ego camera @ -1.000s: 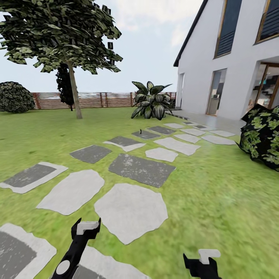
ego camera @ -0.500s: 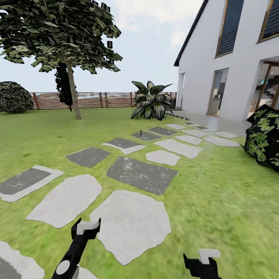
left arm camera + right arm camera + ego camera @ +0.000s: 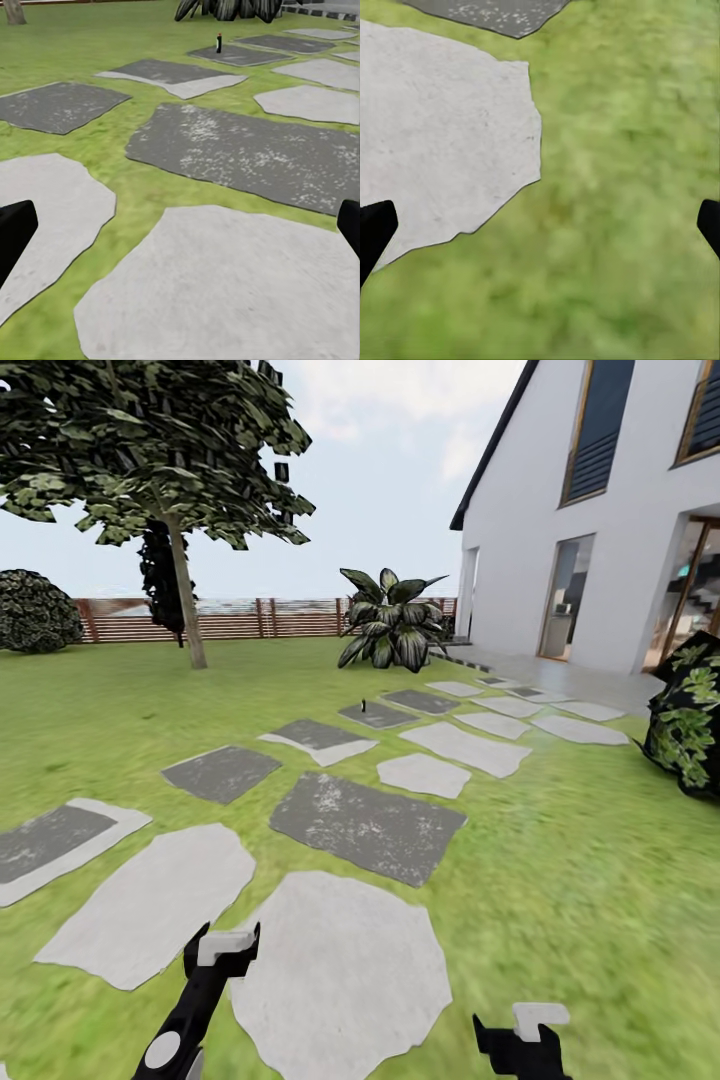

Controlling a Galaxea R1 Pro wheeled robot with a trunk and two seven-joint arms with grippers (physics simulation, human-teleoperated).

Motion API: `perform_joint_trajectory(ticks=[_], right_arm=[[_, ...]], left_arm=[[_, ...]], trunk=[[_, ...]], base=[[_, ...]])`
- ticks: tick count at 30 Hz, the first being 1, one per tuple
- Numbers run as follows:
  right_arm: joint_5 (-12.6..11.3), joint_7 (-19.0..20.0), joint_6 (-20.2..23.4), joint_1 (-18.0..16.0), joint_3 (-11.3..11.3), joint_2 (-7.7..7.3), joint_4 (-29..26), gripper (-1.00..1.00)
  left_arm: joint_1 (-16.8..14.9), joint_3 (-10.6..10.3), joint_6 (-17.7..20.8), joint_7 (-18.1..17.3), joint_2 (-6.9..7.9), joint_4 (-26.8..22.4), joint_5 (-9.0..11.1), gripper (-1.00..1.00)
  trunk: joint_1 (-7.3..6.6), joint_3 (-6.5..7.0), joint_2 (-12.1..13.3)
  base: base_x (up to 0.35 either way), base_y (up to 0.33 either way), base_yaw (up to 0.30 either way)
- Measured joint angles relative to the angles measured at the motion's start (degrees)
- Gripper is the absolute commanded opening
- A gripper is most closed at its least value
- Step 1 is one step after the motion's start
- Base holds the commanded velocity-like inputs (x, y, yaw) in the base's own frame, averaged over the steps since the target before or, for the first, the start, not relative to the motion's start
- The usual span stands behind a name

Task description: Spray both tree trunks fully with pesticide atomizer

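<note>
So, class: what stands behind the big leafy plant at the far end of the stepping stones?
Behind the big leafy plant runs the wooden fence, with sky above and the white house wall to its right. The plant's leaves cover the fence stretch and ground directly behind it.

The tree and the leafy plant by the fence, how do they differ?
The tree has a tall bare trunk under a spreading crown; the leafy plant is low, with broad leaves rising from the ground. The tree stands left, the plant nearer the house. Both grow on lawn before the fence.
</note>
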Motion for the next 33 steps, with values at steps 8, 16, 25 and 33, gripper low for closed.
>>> perform_joint_trajectory(ticks=[8,16,25,33], right_arm=[[0.0,0.0,0.0,0.0,0.07,0.0,0.0,1.0],[-0.11,0.0,0.0,0.0,0.07,0.0,0.0,1.0],[-0.24,0.0,-0.01,0.0,-0.01,0.0,0.0,1.0],[-0.33,0.0,0.0,0.0,-0.07,-0.09,-0.04,1.0]], left_arm=[[0.0,0.0,0.0,0.0,0.05,0.0,0.02,1.0],[0.0,0.0,0.0,-0.01,0.05,0.0,0.01,1.0],[0.0,0.0,0.0,0.0,0.05,0.0,0.0,1.0],[0.0,0.0,0.01,0.0,0.05,0.0,0.0,1.0]], trunk=[[0.0,0.0,0.0],[0.0,0.0,0.0],[0.0,0.0,0.0],[0.0,0.0,0.0]], base=[[0.335,0.0,0.0],[0.335,0.0,0.0],[0.335,0.0,0.0],[0.335,0.0,0.0]])
